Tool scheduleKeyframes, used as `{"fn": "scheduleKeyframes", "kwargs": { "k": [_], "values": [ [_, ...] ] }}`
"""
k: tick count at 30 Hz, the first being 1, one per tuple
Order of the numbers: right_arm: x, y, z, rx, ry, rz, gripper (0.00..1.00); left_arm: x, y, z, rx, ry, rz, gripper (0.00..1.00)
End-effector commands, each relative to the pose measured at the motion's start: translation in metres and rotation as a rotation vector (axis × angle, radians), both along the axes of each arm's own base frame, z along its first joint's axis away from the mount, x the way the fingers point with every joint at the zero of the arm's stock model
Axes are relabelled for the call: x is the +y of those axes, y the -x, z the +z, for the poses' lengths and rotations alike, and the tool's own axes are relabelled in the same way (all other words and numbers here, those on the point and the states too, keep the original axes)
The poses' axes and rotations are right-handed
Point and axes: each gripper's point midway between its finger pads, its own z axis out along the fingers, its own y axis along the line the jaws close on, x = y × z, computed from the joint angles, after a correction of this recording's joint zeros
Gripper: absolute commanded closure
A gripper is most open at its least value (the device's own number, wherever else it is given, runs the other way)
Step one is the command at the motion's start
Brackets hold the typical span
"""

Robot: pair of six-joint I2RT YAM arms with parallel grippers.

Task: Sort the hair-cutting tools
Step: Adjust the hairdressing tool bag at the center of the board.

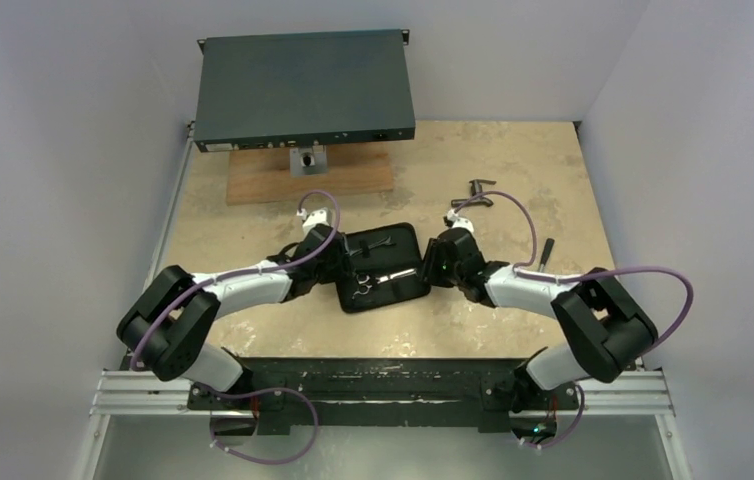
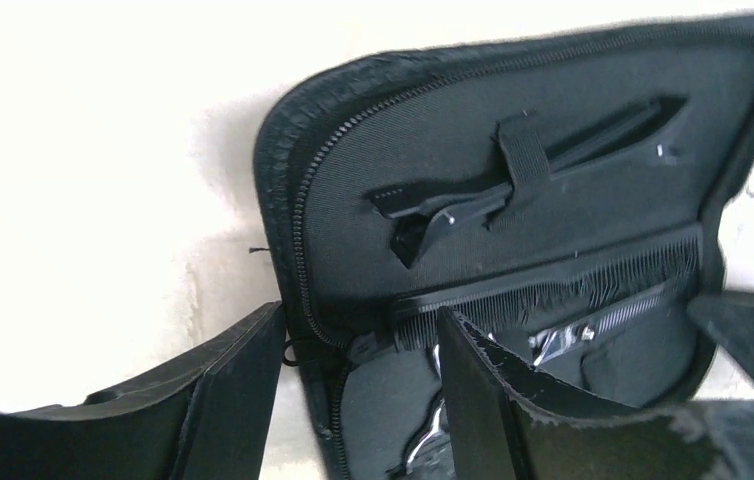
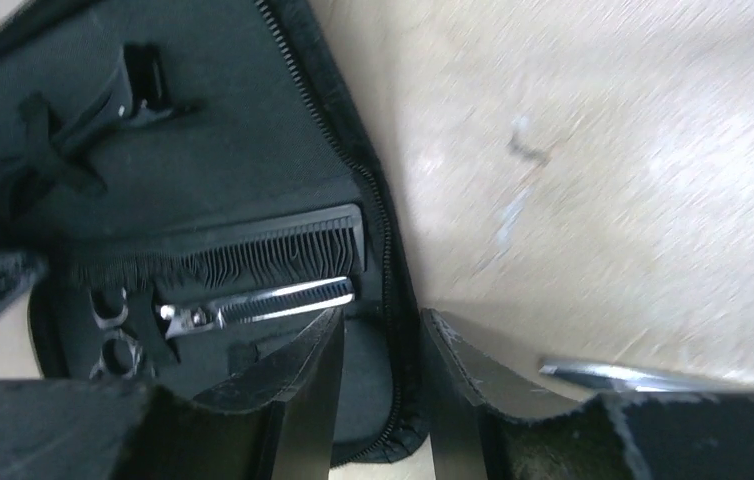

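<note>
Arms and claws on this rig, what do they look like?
The left arm and right arm match: black joint housings, white links, a purple cable looped along each. The left claw and right claw are black, each with two flat wedge-shaped fingers. No markings visible.

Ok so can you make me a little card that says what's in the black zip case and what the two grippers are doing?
case: black zip case, lying open on the table
clip: black clip, tucked under a strap inside the case
comb: black comb, lying across the middle of the case
scissors: silver scissors, right beside the comb, inside the case
left gripper: left gripper open, the case's left rim between its fingers
right gripper: right gripper has the case's right rim between its fingers; whether it is gripping is unclear
</note>
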Motion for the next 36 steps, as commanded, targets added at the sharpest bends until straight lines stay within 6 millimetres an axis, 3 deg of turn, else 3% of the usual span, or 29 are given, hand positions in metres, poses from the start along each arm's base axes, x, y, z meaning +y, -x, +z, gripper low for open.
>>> {"fn": "scheduleKeyframes", "kwargs": {
  "k": [1, 7, 11, 14, 17, 19, 22, 25, 29, 36],
  "values": [
    [0.028, 0.025, 0.006, 0.007, -0.1, 0.03, 0.67, -0.001, -0.026, 0.027, -0.073, 0.014, 0.018, 0.44],
    [0.063, 0.053, 0.009, 0.023, -0.156, 0.092, 0.67, 0.011, -0.045, 0.038, -0.122, -0.019, 0.073, 0.44],
    [0.081, 0.059, 0.009, 0.028, -0.141, 0.134, 0.66, 0.022, -0.052, 0.048, -0.135, -0.076, 0.098, 0.43],
    [0.074, 0.055, 0.013, 0.021, -0.09, 0.107, 0.61, 0.032, -0.055, 0.064, -0.173, -0.11, 0.128, 0.39],
    [0.063, 0.052, 0.033, -0.016, -0.057, 0.093, 0.55, 0.044, -0.054, 0.075, -0.199, -0.145, 0.153, 0.37],
    [0.044, 0.047, 0.047, -0.056, -0.003, 0.05, 0.51, 0.052, -0.05, 0.078, -0.202, -0.161, 0.171, 0.36],
    [0.005, 0.035, 0.061, -0.076, 0.054, -0.029, 0.49, 0.058, -0.047, 0.083, -0.233, -0.144, 0.198, 0.24],
    [-0.04, 0.021, 0.071, -0.087, 0.138, -0.121, 0.48, 0.062, -0.043, 0.085, -0.228, -0.132, 0.213, 0.22],
    [-0.098, 0.007, 0.067, -0.035, 0.227, -0.292, 0.48, 0.061, -0.029, 0.094, -0.25, -0.034, 0.219, 0.21],
    [-0.15, -0.001, 0.063, -0.035, 0.151, -0.527, 0.48, 0.076, 0.016, 0.084, -0.254, 0.1, 0.231, 0.22]
  ]
}}
